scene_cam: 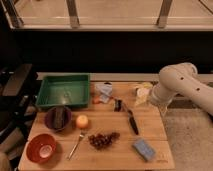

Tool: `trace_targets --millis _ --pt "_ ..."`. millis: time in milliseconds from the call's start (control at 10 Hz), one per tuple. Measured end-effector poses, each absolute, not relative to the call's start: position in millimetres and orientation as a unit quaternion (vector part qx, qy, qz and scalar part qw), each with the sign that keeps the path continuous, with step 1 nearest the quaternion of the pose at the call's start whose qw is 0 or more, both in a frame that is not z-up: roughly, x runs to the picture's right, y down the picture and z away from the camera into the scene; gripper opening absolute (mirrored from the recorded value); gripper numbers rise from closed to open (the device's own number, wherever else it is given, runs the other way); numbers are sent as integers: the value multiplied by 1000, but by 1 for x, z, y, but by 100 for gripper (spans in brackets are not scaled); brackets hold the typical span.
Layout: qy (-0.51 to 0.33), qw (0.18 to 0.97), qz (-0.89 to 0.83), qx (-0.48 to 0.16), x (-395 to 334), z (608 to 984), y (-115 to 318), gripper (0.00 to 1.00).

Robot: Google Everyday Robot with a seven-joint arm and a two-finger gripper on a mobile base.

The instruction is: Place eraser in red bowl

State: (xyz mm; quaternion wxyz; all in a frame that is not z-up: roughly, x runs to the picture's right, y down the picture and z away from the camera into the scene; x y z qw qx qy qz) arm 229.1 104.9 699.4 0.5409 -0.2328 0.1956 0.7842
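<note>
The red bowl (41, 148) stands at the front left corner of the wooden table (115, 154), with a whitish patch inside. A dark rectangular block, which looks like the eraser (60, 117), lies inside a maroon bowl (50, 121) just behind the red bowl. My white arm (175, 87) is folded at the table's right edge, far from both bowls. My gripper shows only faintly in this view, at the wrist end of the arm.
A green tray (64, 91) stands at the back left. An orange fruit (81, 121), a fork (76, 143), grapes (102, 139), a black-handled knife (133, 123), a blue-grey block (144, 149), a blue packet (104, 92) and a yellowish item (142, 92) lie on the table.
</note>
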Motion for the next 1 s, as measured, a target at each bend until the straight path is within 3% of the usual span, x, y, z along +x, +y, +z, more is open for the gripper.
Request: trace_targets --millis 1000 --pt "196 541 784 -233 229 699 105 80"
